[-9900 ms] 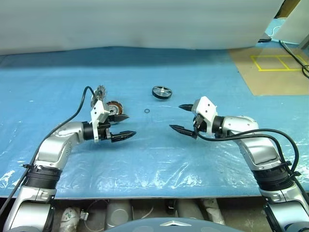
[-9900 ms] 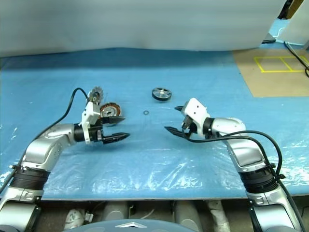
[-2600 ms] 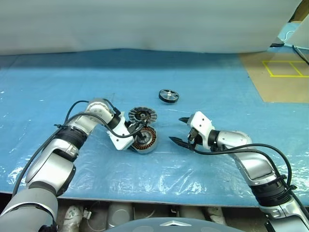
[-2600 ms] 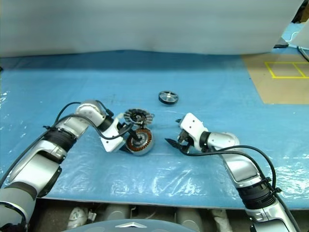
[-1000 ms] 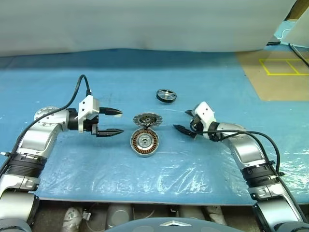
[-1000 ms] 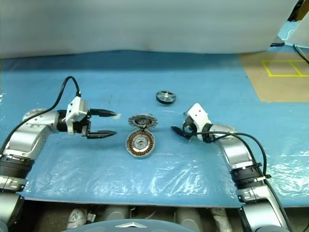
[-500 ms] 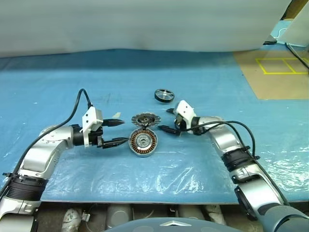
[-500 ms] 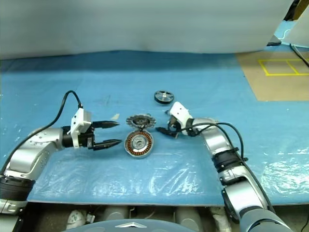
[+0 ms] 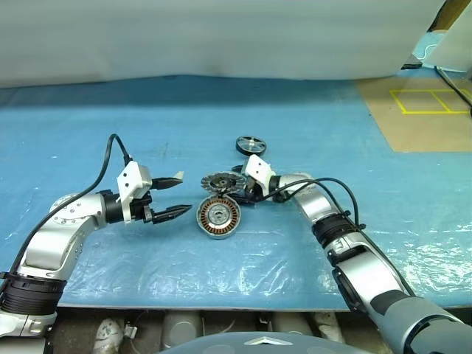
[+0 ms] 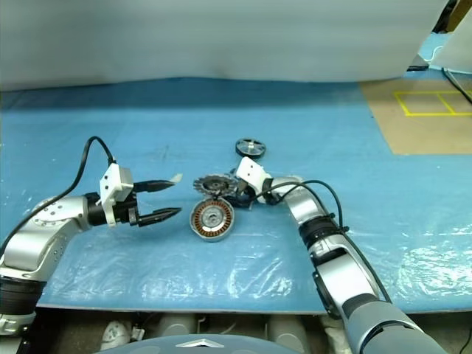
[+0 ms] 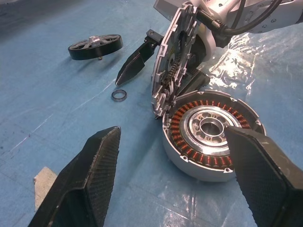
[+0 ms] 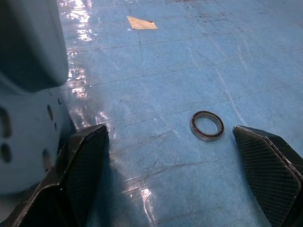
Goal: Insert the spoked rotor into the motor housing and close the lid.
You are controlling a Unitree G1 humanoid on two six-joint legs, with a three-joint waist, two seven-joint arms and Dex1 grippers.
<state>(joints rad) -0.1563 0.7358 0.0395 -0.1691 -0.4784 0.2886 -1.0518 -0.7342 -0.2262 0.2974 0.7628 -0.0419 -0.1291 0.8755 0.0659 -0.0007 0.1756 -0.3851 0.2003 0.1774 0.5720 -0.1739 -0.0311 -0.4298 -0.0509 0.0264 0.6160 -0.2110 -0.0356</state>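
The motor housing [image 9: 219,216] lies flat on the blue sheet, its copper windings [image 11: 189,118] facing up. The lid [image 9: 223,181] stands tilted on its edge, leaning at the housing's far rim [image 11: 171,75]. The spoked rotor [image 9: 251,144] lies further back, apart from both. My right gripper [image 9: 237,186] is open right at the lid's right side. One finger [image 11: 135,64] reaches past the lid's face, and I cannot tell whether it touches. My left gripper [image 9: 175,195] is open and empty, a little to the left of the housing.
A tiny thin ring [image 11: 119,95] lies on the sheet just beyond the lid, between my right fingers' line of sight [image 12: 207,126]. A scrap of tape [image 12: 142,22] sticks to the sheet. A brown floor patch with yellow lines [image 9: 420,99] is far right.
My right gripper has swung left across the sheet and now sits against the lid. The left gripper has stayed about where it was. Housing and lid have moved to the middle of the sheet; the rotor has not moved.
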